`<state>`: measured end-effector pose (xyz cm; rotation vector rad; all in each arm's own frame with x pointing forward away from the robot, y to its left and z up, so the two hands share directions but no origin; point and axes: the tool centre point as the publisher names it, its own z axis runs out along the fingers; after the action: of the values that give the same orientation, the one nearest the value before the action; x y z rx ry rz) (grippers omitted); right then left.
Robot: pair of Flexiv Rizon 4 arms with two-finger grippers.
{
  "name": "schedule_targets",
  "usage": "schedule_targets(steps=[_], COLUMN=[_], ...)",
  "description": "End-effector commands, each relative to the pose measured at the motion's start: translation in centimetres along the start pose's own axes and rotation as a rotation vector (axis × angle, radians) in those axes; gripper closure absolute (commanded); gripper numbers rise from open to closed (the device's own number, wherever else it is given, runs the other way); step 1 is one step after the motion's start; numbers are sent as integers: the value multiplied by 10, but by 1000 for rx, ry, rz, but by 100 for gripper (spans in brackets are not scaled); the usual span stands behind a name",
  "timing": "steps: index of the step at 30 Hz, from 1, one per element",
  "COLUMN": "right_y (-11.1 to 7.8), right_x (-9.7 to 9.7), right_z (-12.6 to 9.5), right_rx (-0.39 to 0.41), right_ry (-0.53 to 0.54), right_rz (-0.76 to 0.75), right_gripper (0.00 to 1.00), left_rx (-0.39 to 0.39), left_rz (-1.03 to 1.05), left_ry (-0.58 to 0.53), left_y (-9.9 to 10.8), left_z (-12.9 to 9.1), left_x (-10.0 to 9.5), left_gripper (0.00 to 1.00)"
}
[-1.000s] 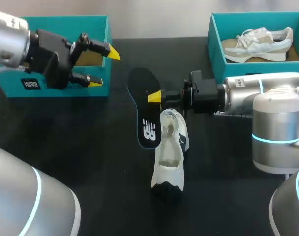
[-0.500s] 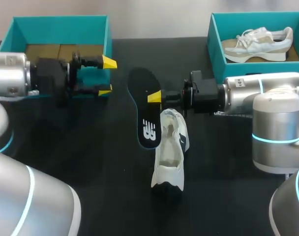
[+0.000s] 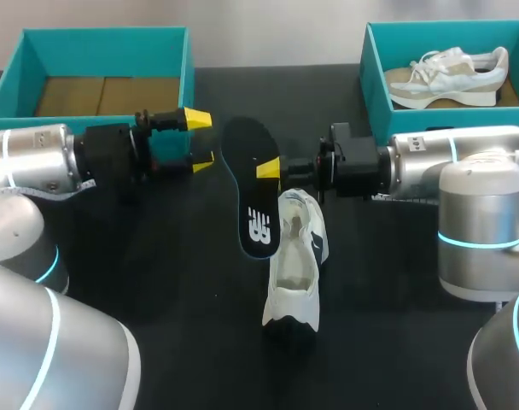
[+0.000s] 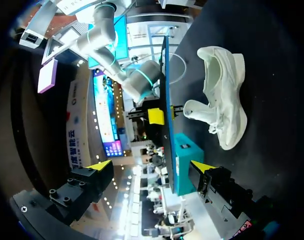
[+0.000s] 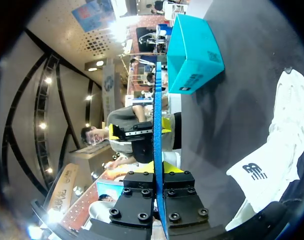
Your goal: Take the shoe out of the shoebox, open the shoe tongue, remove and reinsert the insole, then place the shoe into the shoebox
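Note:
A black insole (image 3: 245, 145) is held flat above the table, heel end toward me, with my right gripper (image 3: 269, 168) shut on its rim. In the right wrist view the insole (image 5: 157, 100) shows edge-on as a thin blue line between the shut fingers (image 5: 142, 186). The white shoe (image 3: 298, 260) lies on the black table just below and right of the insole, opening upward. My left gripper (image 3: 199, 138) stands open a short way left of the insole, apart from it. In the left wrist view the insole (image 4: 167, 100) is ahead between the open yellow tips (image 4: 100, 164), with the shoe (image 4: 223, 95) beyond.
An empty teal shoebox (image 3: 188, 60) stands at the back left, behind my left arm. A second teal box (image 3: 372, 81) at the back right holds a beige shoe (image 3: 447, 73). The black table (image 3: 157, 273) lies bare in front of the left arm.
My left arm came down from in front of the left shoebox and swung right, its open gripper now level and close to the insole. The right arm, insole and shoe have not moved.

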<state>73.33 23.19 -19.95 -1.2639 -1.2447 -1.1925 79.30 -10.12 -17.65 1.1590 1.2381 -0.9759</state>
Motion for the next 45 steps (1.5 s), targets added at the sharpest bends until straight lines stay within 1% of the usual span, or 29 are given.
schedule_targets(steps=[1,5,11,17,23,26,27,29,32,35,37,41,45], right_y=[0,0,0,0,0,0,0,0,0,0,0,0,0], right_x=[0,0,0,0,0,0,0,0,0,0,0,0,0], right_z=[3,3,3,3,3,3,3,3,3,3,3,3,3], right_rx=[-2,-2,-2,-2,-2,-2,-2,-2,-2,-2,-2,-2,-2], right_ry=[-3,-3,-3,-3,-3,-3,-3,-3,-3,-3,-3,-3,-3], right_rz=[1,1,1,1,1,1,1,1,1,1,1,1,1], right_gripper=[100,100,100,100,100,100,100,100,100,100,100,100,100], left_rx=[-2,-12,-16,-38,-71,-81,-83,-86,-93,-98,-98,-98,-98], left_rz=[-5,-5,7,8,4,4,5,7,10,11,11,17,23], left_ry=[33,38,23,8,-2,-1,-2,-2,-1,0,2,9,11], left_y=[-4,-8,-15,-22,-22,-18,-17,-16,-13,-13,-13,-12,-12], left_z=[-4,-2,12,27,41,48,50,52,55,57,58,61,63], left_x=[4,10,14,15,15,17,17,17,17,17,17,18,18], left_gripper=[0,0,0,0,0,0,1,7,8,12,17,22,29])
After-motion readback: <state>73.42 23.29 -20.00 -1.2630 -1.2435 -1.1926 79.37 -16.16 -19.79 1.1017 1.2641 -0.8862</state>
